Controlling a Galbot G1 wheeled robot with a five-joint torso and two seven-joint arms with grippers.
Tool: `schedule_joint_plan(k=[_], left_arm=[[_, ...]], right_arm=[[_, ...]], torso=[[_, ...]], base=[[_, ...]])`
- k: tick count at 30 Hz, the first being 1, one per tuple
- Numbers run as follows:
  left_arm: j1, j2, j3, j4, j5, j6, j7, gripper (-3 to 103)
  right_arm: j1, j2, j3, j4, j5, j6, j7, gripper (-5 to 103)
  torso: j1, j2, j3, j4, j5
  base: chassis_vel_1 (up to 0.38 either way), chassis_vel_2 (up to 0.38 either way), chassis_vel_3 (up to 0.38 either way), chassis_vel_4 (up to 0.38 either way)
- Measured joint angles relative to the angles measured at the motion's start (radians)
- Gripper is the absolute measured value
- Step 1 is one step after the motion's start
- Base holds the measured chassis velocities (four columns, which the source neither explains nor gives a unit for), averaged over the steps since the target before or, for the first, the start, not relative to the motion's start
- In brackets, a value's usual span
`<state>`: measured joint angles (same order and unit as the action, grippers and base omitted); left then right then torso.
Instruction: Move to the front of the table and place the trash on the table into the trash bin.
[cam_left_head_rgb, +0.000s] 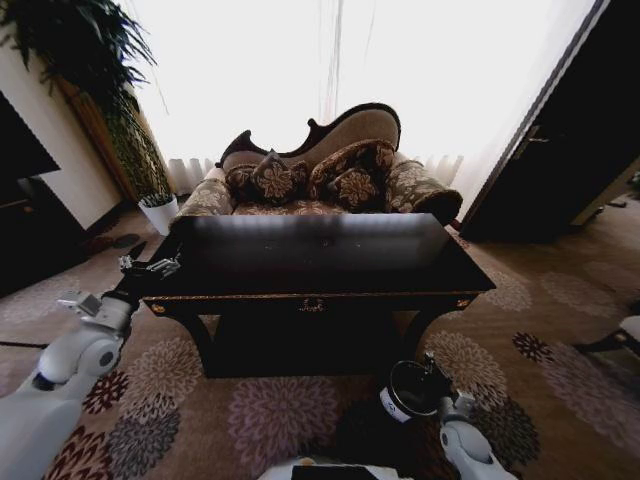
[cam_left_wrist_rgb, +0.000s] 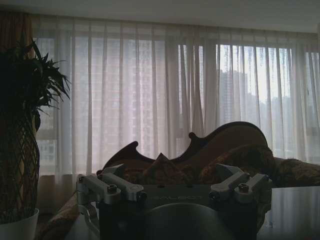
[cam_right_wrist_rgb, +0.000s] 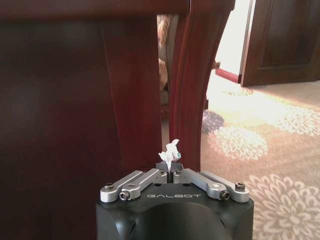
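Observation:
The dark glossy table stands straight ahead, and its top shows bare. My right gripper is shut on a small white paper wad, a piece of the trash, held low in front of a carved table leg. In the head view that right gripper hangs over the rim of the black trash bin, which stands on the carpet before the table's right front leg. Beside the table's left front corner my left gripper is raised and open, with nothing between its fingers; the left wrist view shows this left gripper level with the table top.
A patterned sofa with cushions sits behind the table under bright curtains. A white plant pot and a tall plant stand at the back left. A dark door is at the right. Flowered carpet surrounds the table.

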<state>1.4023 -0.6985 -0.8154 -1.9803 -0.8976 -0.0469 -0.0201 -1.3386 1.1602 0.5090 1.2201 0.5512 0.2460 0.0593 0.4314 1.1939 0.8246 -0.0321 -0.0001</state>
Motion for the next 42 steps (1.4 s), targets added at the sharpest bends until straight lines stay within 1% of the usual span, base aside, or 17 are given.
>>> schedule_joint_plan(k=[3,4,8,9,12,14,18,19,23,24,27,36,37,38,39,42], left_arm=[[0.0,0.0,0.0,0.0,0.0,0.0,0.0,100],[0.0,0.0,0.0,0.0,0.0,0.0,0.0,100],[0.0,0.0,0.0,0.0,0.0,0.0,0.0,100],[0.0,0.0,0.0,0.0,0.0,0.0,0.0,100],[0.0,0.0,0.0,0.0,0.0,0.0,0.0,100],[0.0,0.0,0.0,0.0,0.0,0.0,0.0,100],[0.0,0.0,0.0,0.0,0.0,0.0,0.0,100],[0.0,0.0,0.0,0.0,0.0,0.0,0.0,100],[0.0,0.0,0.0,0.0,0.0,0.0,0.0,100],[0.0,0.0,0.0,0.0,0.0,0.0,0.0,100],[0.0,0.0,0.0,0.0,0.0,0.0,0.0,100],[0.0,0.0,0.0,0.0,0.0,0.0,0.0,100],[0.0,0.0,0.0,0.0,0.0,0.0,0.0,100],[0.0,0.0,0.0,0.0,0.0,0.0,0.0,100],[0.0,0.0,0.0,0.0,0.0,0.0,0.0,100],[0.0,0.0,0.0,0.0,0.0,0.0,0.0,100]], right_arm=[[0.083,0.023,-0.036,-0.17,-0.032,0.015,-0.004,1],[0.083,0.023,-0.036,-0.17,-0.032,0.015,-0.004,1],[0.173,0.051,-0.075,-0.357,-0.053,0.047,-0.022,1],[0.173,0.051,-0.075,-0.357,-0.053,0.047,-0.022,1],[0.228,0.06,-0.095,-0.463,-0.058,0.069,-0.034,1],[0.244,0.061,-0.1,-0.487,-0.057,0.071,-0.037,1],[0.319,0.063,-0.119,-0.597,-0.058,0.082,-0.043,1],[0.319,0.063,-0.119,-0.597,-0.058,0.082,-0.043,1],[0.378,0.073,-0.125,-0.715,-0.068,0.099,-0.05,1],[0.378,0.073,-0.125,-0.715,-0.068,0.099,-0.05,1],[0.415,0.077,-0.118,-0.789,-0.067,0.103,-0.055,1],[0.476,0.076,-0.109,-0.876,-0.051,0.098,-0.055,0],[0.479,0.074,-0.109,-0.878,-0.05,0.096,-0.055,3],[0.479,0.073,-0.109,-0.876,-0.049,0.096,-0.055,3],[0.478,0.072,-0.11,-0.872,-0.049,0.096,-0.055,7],[0.478,0.072,-0.11,-0.869,-0.049,0.096,-0.053,7]], torso=[[0.0,0.0,0.0,-0.0003,0.0002],[0.0,0.0,0.0,-0.0003,0.0002],[0.0,0.0,0.0,-0.0002,0.0002],[0.0,0.0,0.0,-0.0002,0.0002],[0.0,0.0,0.0,-0.0003,0.0],[0.0,0.0,0.0,-0.0002,0.0001],[0.0,0.0,0.0,-0.0001,0.0],[0.0,0.0,0.0,-0.0001,0.0],[0.0,0.0,0.0,-0.0003,0.0],[0.0,0.0,0.0,-0.0003,0.0],[0.0,0.0,0.0,-0.0002,0.0001],[0.0,0.0,0.0,-0.0001,0.0001],[0.0,0.0,0.0,-0.0001,0.0002],[0.0,0.0,0.0,-0.0002,0.0],[0.0,0.0,0.0,-0.0004,0.0],[0.0,0.0,0.0,-0.0002,0.0001]], base=[[0.0,0.0,0.0,0.0],[0.0,0.0,0.0,0.0],[0.0,0.0,0.0,0.0],[0.0,0.0,0.0,0.0],[0.0,0.0,0.0,0.0],[0.0,0.0,0.0,0.0],[0.0,0.0,0.0,0.0],[0.0,0.0,0.0,0.0],[0.0,0.0,0.0,0.0],[0.0,0.0,0.0,0.0],[0.0,0.0,0.0,0.0],[0.0,0.0,0.0,0.0],[0.0,0.0,0.0,0.0],[0.0,0.0,0.0,0.0],[0.0,0.0,0.0,0.0],[0.0,0.0,0.0,0.0]])
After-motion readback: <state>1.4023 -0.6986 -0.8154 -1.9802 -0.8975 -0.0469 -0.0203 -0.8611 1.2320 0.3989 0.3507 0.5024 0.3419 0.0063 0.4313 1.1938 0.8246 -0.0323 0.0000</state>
